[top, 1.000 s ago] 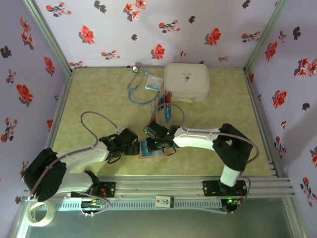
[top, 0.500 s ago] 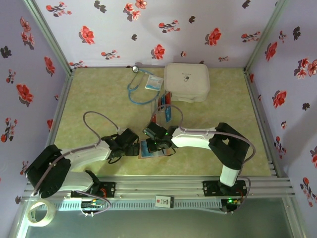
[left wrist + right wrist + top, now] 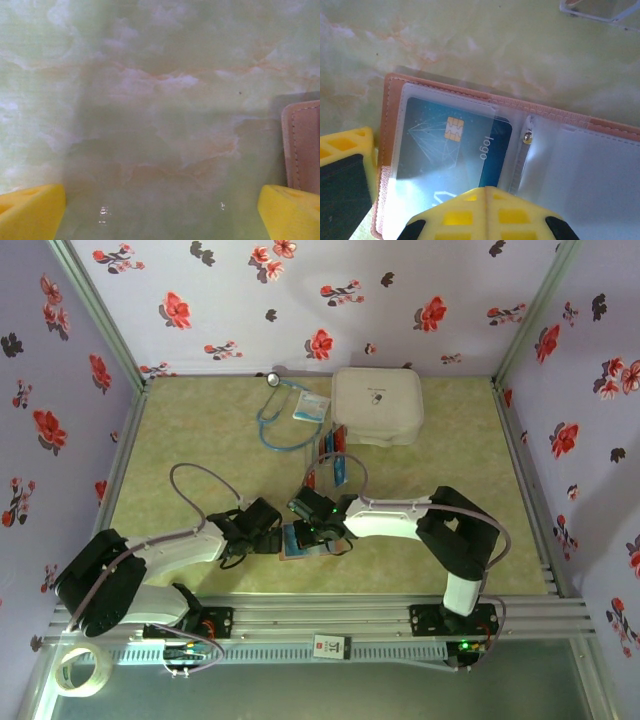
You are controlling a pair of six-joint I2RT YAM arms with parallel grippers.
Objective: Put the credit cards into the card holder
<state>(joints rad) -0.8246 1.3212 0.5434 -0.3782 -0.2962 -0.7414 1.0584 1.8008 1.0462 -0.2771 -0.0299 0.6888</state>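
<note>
With my right pincer point(image 3: 487, 200) shut over the blue card point(image 3: 470, 135), I'd nudge it gently deeper into the card holder point(image 3: 391, 125), bracing its left edge with the wide-open left pincer point(image 3: 160, 212).

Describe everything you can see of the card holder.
The card holder lies open and flat on the green marbled table: tan leather-look cover with stitched edges, clear plastic sleeves inside, a metal stud at the spine. A blue chip card sits in one sleeve. The shut right pincer is over that sleeve; contact unclear.
</note>
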